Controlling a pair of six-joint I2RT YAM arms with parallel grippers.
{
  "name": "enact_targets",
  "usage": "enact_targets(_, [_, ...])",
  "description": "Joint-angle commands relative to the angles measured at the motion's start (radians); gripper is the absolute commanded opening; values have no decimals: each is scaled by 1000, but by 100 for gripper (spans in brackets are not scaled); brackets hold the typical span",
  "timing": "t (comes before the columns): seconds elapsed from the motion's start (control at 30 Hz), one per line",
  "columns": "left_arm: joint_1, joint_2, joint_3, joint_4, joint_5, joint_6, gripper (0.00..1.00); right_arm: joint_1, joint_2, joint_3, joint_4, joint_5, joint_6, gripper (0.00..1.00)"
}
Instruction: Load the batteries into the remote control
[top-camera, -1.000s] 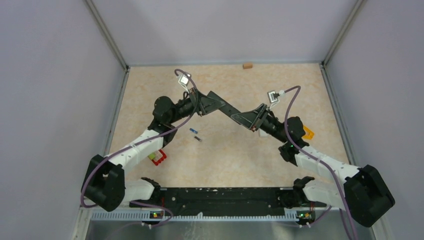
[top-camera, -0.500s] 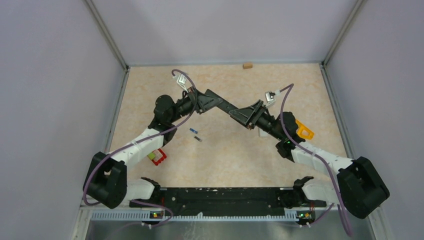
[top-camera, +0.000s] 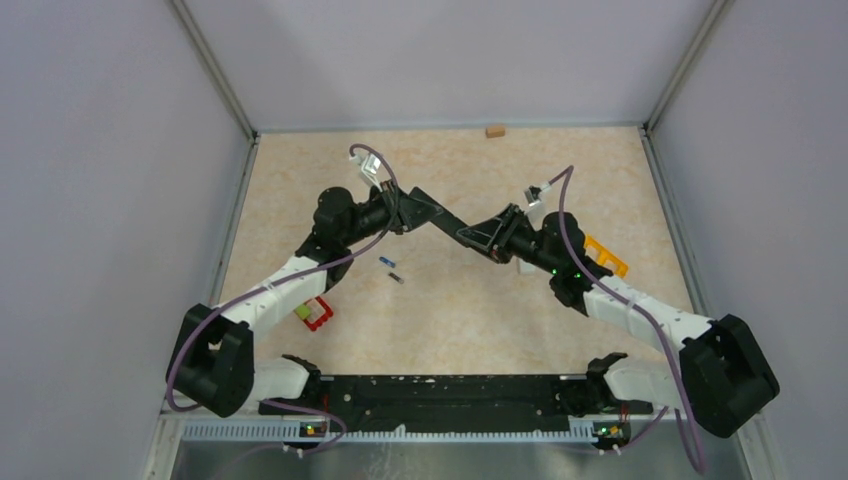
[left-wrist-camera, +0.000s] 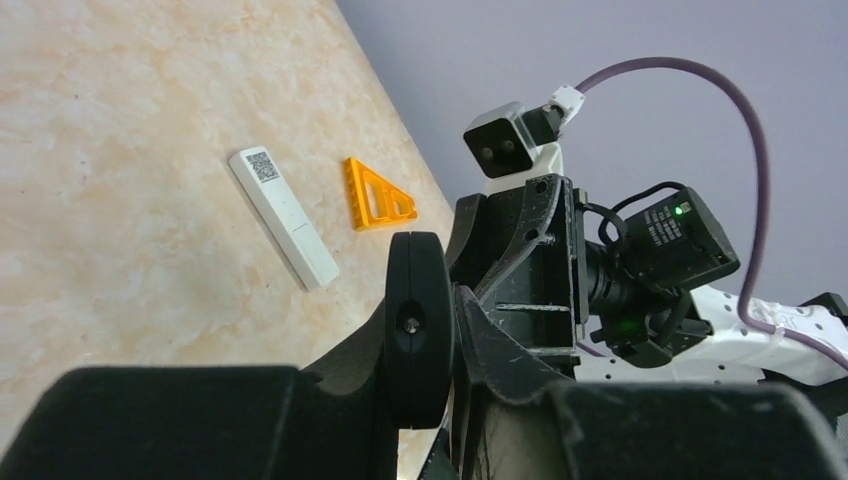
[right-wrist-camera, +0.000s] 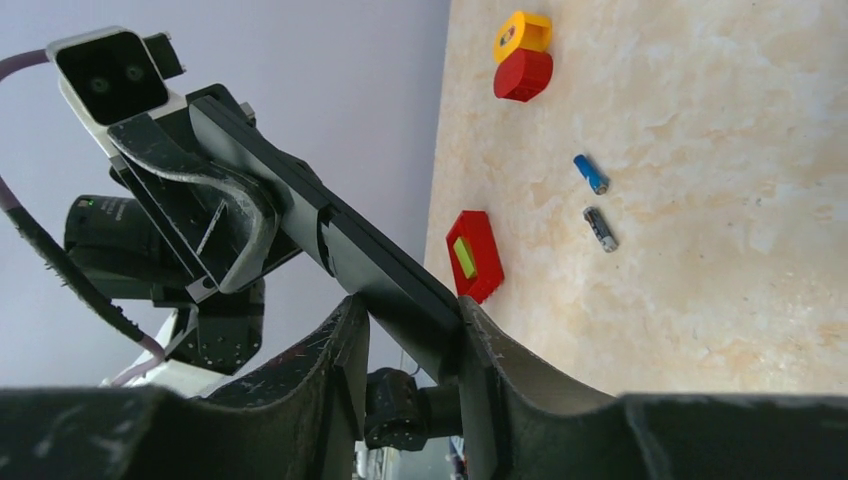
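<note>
A long black remote control hangs above the table between both arms. My left gripper is shut on its left end, seen end-on in the left wrist view. My right gripper has both fingers against the other end, closed on it. Two batteries lie on the table below: a blue one and a dark one. Neither gripper touches them.
A white bar and an orange triangle lie under the right arm. A red block sits by the left arm, with a red-and-yellow piece beyond it. A small brown block rests at the far wall.
The right gripper opened, slid along the remote and closed again. The right forearm swung left, uncovering more of the orange triangle. The left gripper kept its hold.
</note>
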Motion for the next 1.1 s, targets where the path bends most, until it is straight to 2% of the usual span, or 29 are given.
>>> enact_targets(0.0, [1,-24,58,6,4,62,0,-13,-27,65,-124,41,-52,31])
enact_targets(0.13, [0,-5,94,-82,5,143,0,-13,-20,79,-132,10,-58,31])
enact_targets(0.3, [-3,8,100,-98,32,187,0,-13,-14,82,-111,-7,-51,30])
enact_targets(0.53, [-3,-9,101,-108,52,183,0,-13,8,76,-85,-29,-41,46])
enact_targets(0.63, [-2,-17,98,-108,51,184,0,-12,17,70,-90,-21,-41,47])
enact_targets(0.8, [-3,-13,109,-146,36,218,0,-13,41,47,-64,-28,-28,40])
enact_targets(1.0, [-3,-3,111,-170,9,260,0,-12,41,41,-61,-46,-16,37])
enact_targets(1.07, [-3,5,110,-179,-3,280,0,-12,43,40,-61,-49,-15,34])
